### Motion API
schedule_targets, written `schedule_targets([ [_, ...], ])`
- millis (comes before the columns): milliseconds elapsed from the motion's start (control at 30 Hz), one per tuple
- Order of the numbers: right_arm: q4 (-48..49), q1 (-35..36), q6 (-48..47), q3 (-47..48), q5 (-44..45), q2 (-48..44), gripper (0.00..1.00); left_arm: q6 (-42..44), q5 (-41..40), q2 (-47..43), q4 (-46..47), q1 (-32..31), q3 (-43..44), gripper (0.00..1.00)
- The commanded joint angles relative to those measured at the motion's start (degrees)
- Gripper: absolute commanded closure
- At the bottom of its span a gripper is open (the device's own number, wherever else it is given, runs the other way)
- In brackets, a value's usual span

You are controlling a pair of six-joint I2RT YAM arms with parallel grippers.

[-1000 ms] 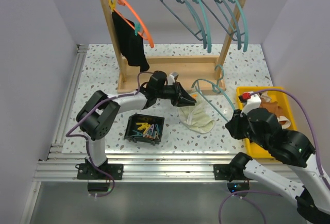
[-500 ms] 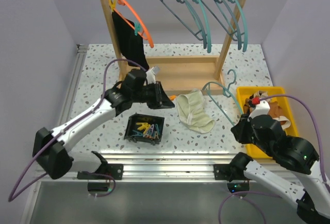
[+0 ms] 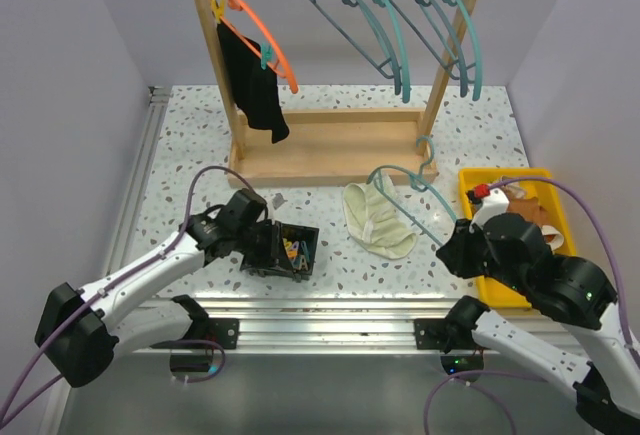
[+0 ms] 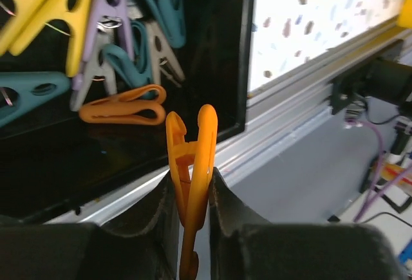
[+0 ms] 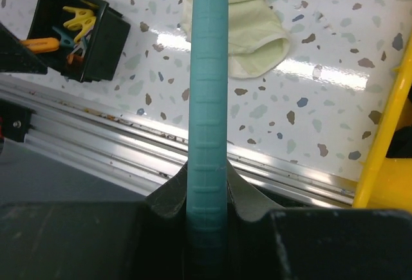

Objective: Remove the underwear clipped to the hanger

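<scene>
Swung back toward 7 o'clock, the left hand (image 4: pixel 192 191) has left the middle of the counter (image 3: pixel 190 145) and now sits at the black bin (image 3: pixel 312 247) of pegs. It is clenched on an orange peg (image 4: pixel 191 158), which I'd guess it is about to drop in with the others. The right hand (image 5: pixel 206 190) has shifted only slightly and grips one end of a teal hanger's arm, holding it over the counter at about 3 o'clock.

From where I stand the job looks roughly half done. The cream-white brief (image 3: pixel 378 220) lies loose on the counter near the centre, under the teal hanger's arm and no longer clipped to it as far as I can tell. The black piece (image 3: pixel 255 85) hangs at 11 o'clock, pegged to the orange hanger (image 3: pixel 262 35) on the wooden rack (image 3: pixel 330 145). That one is left: its pegs need pinching off and the cloth bringing down.
</scene>
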Motion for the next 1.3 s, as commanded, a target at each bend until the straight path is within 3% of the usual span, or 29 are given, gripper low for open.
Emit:
schedule_targets([
  [0,6.6,0.1,-4.5,4.5,-5.1,4.5,1.0,5.2,-4.2,2.9,-1.3,0.3,3.3,0.78],
  [67,7.1,0.1,-6.2,6.3,-5.6,6.2,1.0,6.0,-4.7,4.0,-1.4,0.3,4.3,0.65],
  [100,7.3,0.0,-6.6,8.1,-5.8,7.7,1.0,6.2,-5.2,4.3,-1.5,0.2,5.2,0.5],
  [167,7.7,0.1,-7.8,9.6,-6.2,9.2,1.0,6.7,-5.6,4.7,-1.7,0.3,5.8,0.33],
  [200,8.3,0.1,-8.3,10.7,-7.1,10.4,1.0,6.9,-6.0,4.8,-1.7,0.3,6.3,0.19],
  [300,9.3,0.0,-9.5,12.6,-9.2,12.8,1.0,7.2,-6.6,4.5,-2.1,0.3,7.5,0.04],
  [733,14.3,0.1,-14.4,22.3,-12.3,20.1,1.0,6.5,-12.6,1.1,-4.5,0.3,16.4,0.0],
  [1000,19.9,0.2,-19.6,37.0,0.4,35.4,1.0,5.6,-16.0,-2.1,-7.0,0.3,19.2,0.0],
  [1267,25.9,0.2,-23.7,50.9,2.0,48.0,1.0,4.0,-17.1,-5.7,-8.6,0.3,18.9,0.0],
])
